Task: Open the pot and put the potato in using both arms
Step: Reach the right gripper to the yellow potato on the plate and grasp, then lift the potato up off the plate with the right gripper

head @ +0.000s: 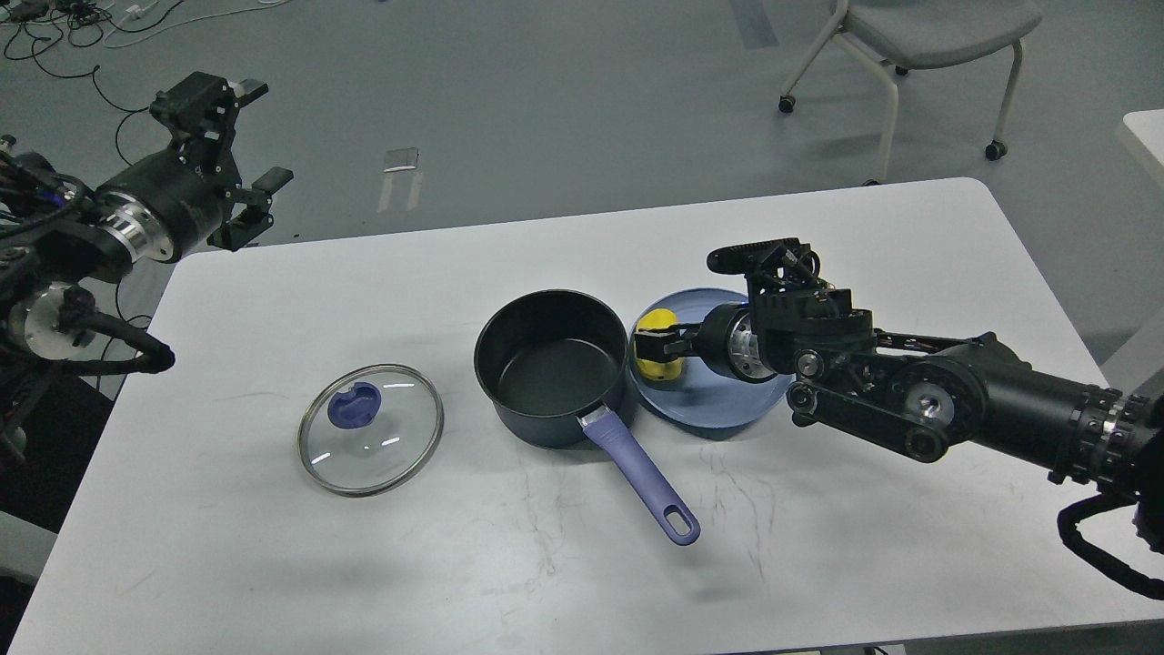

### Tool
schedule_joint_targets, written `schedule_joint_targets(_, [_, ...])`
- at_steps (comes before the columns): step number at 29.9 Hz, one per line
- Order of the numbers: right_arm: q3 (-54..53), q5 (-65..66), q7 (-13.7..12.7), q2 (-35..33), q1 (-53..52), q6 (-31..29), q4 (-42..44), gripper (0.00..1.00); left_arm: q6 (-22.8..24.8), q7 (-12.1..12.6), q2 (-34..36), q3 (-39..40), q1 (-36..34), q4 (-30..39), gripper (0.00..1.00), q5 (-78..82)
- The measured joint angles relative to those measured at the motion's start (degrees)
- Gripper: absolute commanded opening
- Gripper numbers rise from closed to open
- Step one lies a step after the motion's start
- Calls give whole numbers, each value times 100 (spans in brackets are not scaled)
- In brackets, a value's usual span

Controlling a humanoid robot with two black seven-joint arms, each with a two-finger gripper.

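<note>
The dark pot (550, 364) stands open and empty at the table's middle, its purple handle (639, 475) pointing toward me. Its glass lid (370, 428) with a blue knob lies flat on the table to the pot's left. The yellow potato (656, 322) sits on the blue plate (727, 409) just right of the pot. My right gripper (657, 348) reaches in from the right, and its dark fingers straddle the potato and cover its middle. My left gripper (266, 133) is open and empty, raised beyond the table's back left corner.
The white table (818, 564) has its back edge behind the pot and plate. A grey wheeled chair (909, 36) stands on the floor beyond the table at the back right. Cables lie on the floor at the far left.
</note>
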State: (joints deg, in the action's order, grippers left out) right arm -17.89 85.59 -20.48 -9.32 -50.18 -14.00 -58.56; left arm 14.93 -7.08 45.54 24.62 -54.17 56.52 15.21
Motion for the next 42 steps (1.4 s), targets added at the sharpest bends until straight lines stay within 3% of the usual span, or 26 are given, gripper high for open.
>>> schedule_joint_targets(20, [-13,-33,-53,327,52,104,241,90,20,-73,67,0,44,-1,98,0])
schedule_joint_targets(25, [-13,-34,-71,359,61,108,265,78,20,-84,76,-1,54,-1,98,0])
schedule_joint_targets(33, [-4,-41,-298,345,161,87,228,75,20,-91,79,-1,64,-1,98,0])
schedule_joint_targets(38, [-11,-56,-317,327,175,86,229,58,20,-91,79,-1,72,-1,98,0])
schedule_joint_targets(42, [-43,-59,-319,333,175,135,230,50,19,-91,79,-1,73,-1,98,0])
